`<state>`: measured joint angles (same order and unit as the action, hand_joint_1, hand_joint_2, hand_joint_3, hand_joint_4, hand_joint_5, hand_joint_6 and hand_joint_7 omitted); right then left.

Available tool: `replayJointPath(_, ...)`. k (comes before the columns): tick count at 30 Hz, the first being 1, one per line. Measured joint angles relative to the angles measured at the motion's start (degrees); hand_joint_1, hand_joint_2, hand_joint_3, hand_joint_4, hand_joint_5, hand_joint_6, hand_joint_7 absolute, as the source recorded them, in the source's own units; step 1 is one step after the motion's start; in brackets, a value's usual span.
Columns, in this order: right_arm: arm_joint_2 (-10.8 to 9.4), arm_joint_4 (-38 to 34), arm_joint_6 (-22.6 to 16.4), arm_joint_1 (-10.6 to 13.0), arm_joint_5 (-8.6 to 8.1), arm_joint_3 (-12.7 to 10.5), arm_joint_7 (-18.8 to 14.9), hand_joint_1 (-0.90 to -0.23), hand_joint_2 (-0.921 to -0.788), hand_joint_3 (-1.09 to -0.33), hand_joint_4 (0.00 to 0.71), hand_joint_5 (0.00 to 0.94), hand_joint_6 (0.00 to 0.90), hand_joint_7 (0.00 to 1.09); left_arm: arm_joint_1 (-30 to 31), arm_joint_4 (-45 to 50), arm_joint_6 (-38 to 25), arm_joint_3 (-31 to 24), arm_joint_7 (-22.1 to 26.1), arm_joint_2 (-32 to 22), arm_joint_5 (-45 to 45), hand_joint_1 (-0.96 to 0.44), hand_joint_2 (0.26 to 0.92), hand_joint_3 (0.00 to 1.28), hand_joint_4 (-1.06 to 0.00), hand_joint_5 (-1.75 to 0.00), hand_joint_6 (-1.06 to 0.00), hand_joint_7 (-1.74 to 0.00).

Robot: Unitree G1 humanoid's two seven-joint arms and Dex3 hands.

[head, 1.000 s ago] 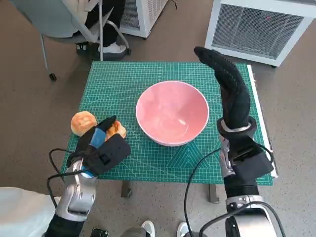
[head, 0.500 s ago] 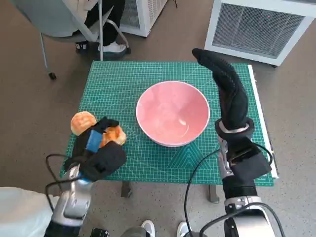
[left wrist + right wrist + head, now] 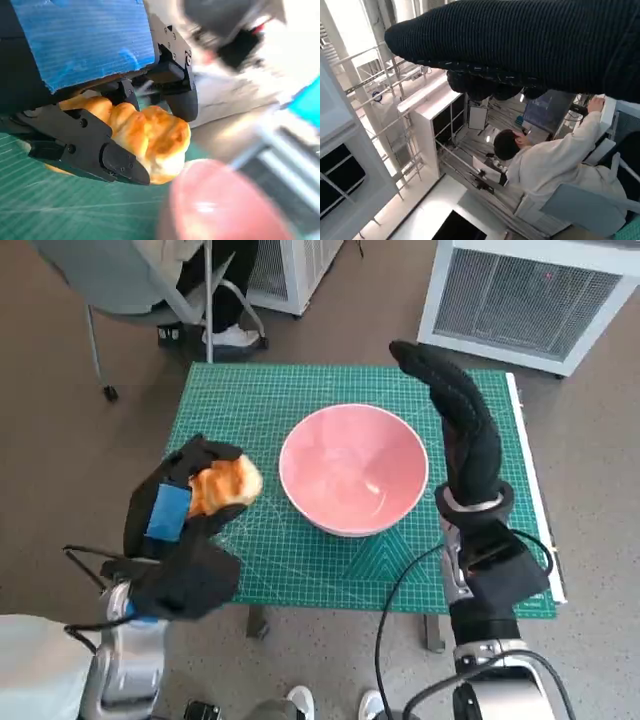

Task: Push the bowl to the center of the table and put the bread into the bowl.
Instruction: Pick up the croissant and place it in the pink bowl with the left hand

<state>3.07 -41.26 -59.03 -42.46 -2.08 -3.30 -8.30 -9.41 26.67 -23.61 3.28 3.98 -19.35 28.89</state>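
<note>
My left hand (image 3: 185, 515) grips a golden piece of bread (image 3: 226, 483) and holds it above the table's left side, just left of the bowl. In the left wrist view the bread (image 3: 147, 137) sits between the black fingers (image 3: 95, 150), and the blurred bowl rim (image 3: 220, 205) lies to its lower right. The pink bowl (image 3: 352, 468) stands empty near the middle of the green mat (image 3: 250, 410). Raised to the right of the bowl and tilted over the mat's far right part, my gloved right hand (image 3: 452, 395) is stretched out and holds nothing. The right wrist view shows the glove and the room beyond it.
A chair (image 3: 130, 280) and a person's shoes (image 3: 230, 336) are beyond the table's far left corner. White cabinets (image 3: 520, 290) stand beyond the far right edge. A seated person (image 3: 555, 165) shows in the right wrist view.
My left hand has closed on the bread and lifted it off the mat toward the bowl. A second bun seen beside it earlier is now hidden. The right hand has barely moved.
</note>
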Motion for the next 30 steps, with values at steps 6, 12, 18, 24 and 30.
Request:
replayJointPath(6,0.0,0.0,0.0,0.6,-0.06,-0.1,0.0,-0.538,-0.921,-0.862,0.295,0.013,-0.001,0.73,-3.3,1.1,2.5,0.8,0.0,0.6,-0.1,0.0,0.92,0.03,-0.77,-1.04,-0.62,-1.21)
replayJointPath(12,0.0,0.1,0.0,0.7,-0.15,-0.1,0.0,-0.529,-0.921,-0.861,0.295,0.013,-0.001,0.73,-10.9,-1.9,6.8,2.9,0.3,1.1,-0.1,0.0,0.92,0.02,-0.78,-1.04,-0.63,-1.19)
replayJointPath(18,0.0,0.2,-0.1,0.8,-0.41,-0.3,0.0,-0.529,-0.921,-0.858,0.296,0.014,-0.001,0.73,-20.3,-9.6,11.5,6.3,0.3,2.3,0.4,0.0,0.92,0.02,-0.77,-1.04,-0.65,-1.19)
replayJointPath(24,0.0,0.2,-0.1,0.9,-0.42,-0.5,0.0,-0.528,-0.921,-0.855,0.296,0.015,-0.001,0.73,-27.9,-22.5,16.3,10.3,0.1,3.8,0.8,0.0,0.92,0.04,-0.75,-1.05,-0.63,-1.21)
replayJointPath(30,0.4,0.2,-0.3,0.9,-0.45,-1.0,0.0,-0.528,-0.921,-0.853,0.298,0.016,-0.001,0.72,-33.2,-35.6,18.3,13.0,2.0,4.8,0.5,0.0,0.92,0.06,-0.71,-1.09,-0.62,-1.23)
